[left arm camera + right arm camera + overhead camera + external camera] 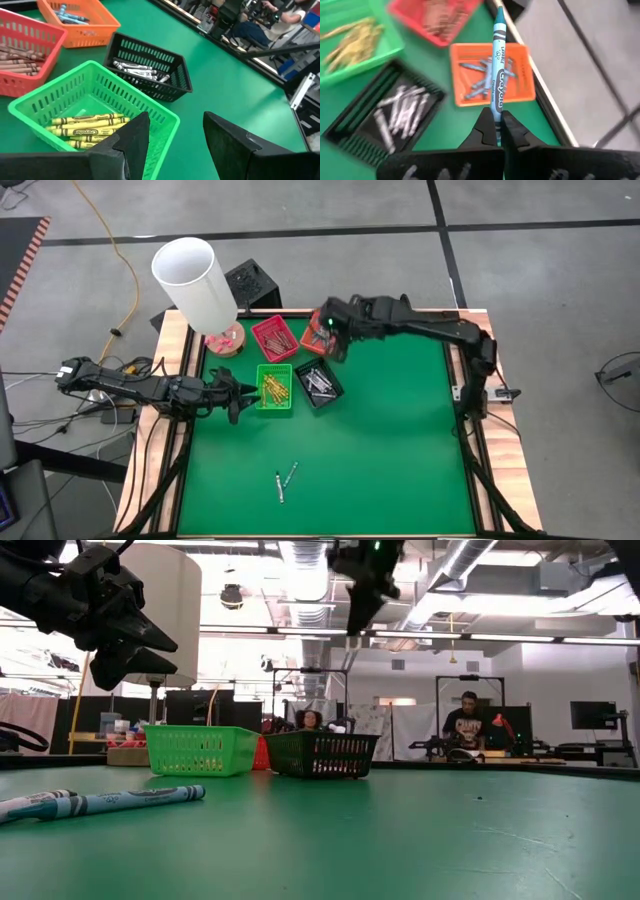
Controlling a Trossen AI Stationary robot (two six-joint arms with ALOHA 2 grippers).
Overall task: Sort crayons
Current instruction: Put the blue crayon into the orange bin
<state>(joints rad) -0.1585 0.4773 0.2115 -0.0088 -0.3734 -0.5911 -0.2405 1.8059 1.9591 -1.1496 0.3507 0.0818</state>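
Surface: Green felt table top (380, 440) in a wooden frame, with workshop benches and seated people far behind in the low view.
Left gripper: We saw the left gripper (232, 394) hanging just beside the green plastic basket (274, 388), its dark fingers (132, 137) spread apart and holding nothing.
Sorted so far: We counted yellow crayons (85, 125) in the green basket, brown ones in the red plastic basket (274, 337), grey-white ones in the black plastic basket (319, 383), and light blue ones in the orange plastic basket (492, 75).
Still loose: Two crayons (284, 480) lay on the felt near the front edge, well apart from both grippers.
Right gripper: We found the right gripper (497, 122) pressed together on the lower end of a light blue paper-wrapped crayon (497, 65), raised above the baskets.
Crayon and hand: We saw the blue crayon pointing out from the fingertips, over the orange basket.
Step in hand: We judged this to be the carry to the orange basket.
Next move: We reckoned it called for centring over that basket, lowering a little, then releasing.
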